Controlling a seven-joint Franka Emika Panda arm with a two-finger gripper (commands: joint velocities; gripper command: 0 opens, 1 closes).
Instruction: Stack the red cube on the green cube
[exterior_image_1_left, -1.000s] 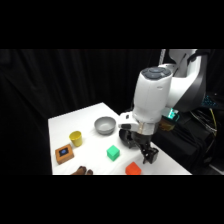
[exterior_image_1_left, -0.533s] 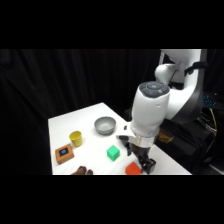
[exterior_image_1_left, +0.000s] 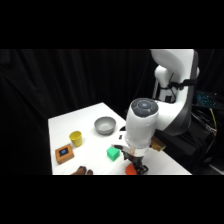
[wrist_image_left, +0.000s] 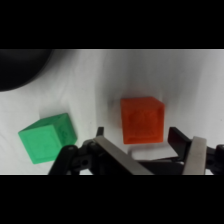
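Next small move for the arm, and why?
Probably lower a little further, then close. In the wrist view the red cube sits on the table between the open jaws of the gripper, not yet held, and the green cube stands apart to its side, so the grasp comes before any carry.

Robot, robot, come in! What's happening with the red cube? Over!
Gripper open, jaws either side of red cube. Red cube on table, not lifted. Green cube beside it, apart. Nothing in the way.
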